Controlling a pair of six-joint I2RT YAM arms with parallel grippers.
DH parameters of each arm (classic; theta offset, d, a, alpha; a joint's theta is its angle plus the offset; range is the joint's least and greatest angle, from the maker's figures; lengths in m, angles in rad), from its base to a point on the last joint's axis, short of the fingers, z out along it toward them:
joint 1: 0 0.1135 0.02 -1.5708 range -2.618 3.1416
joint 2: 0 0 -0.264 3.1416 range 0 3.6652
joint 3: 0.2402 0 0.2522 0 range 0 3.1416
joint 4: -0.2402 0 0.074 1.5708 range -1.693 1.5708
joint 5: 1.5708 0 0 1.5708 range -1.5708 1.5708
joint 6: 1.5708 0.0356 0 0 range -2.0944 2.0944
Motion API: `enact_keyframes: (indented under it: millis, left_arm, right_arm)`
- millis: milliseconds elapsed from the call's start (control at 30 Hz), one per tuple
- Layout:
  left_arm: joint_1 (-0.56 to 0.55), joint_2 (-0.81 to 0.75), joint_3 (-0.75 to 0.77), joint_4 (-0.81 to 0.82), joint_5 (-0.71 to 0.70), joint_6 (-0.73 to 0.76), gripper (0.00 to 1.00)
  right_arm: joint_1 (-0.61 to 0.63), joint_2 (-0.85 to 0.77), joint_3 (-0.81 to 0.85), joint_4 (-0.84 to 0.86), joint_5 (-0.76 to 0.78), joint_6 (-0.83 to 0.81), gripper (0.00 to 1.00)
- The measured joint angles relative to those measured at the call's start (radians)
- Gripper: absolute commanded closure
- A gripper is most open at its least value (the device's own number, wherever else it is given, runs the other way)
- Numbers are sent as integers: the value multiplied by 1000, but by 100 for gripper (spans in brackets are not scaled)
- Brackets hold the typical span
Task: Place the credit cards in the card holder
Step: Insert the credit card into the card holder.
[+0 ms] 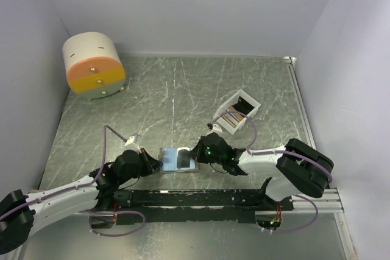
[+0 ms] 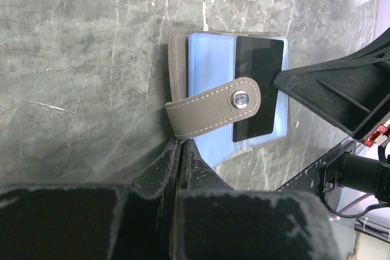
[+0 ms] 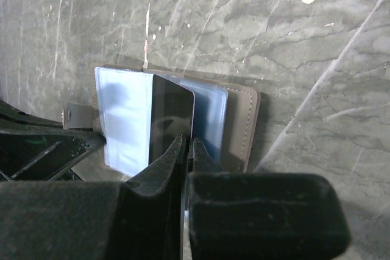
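Black left hand (image 2: 180, 150) pinches the open card holder's (image 2: 207, 59) tab edge on the surface (image 1: 183, 89); right hand (image 3: 185, 149) pinches a dark card (image 3: 172, 111) half inside its blue sleeve (image 3: 125, 114). Risk: a skewed push jams the card or drags the holder free.

This was a robot test cell in a lab, not a home or shop. Plain white panels (image 1: 183, 4) boxed in the scuffed grey table (image 1: 183, 83) on three sides. A left arm (image 1: 61, 202) and a right arm (image 1: 292, 168) were bolted to a metal rail (image 1: 201, 198) along its near edge, with purple cables (image 1: 113, 132) looping loose. A cream-and-orange drum (image 1: 94, 65) stood at its far left corner.
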Motion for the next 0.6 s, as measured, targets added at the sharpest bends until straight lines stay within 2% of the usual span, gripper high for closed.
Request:
enact_keyframes:
  millis: [600]
  left_arm:
    - [0,4,-6,6,0,-6,93]
  right_arm:
    - [7,42,0,70,25,3,100]
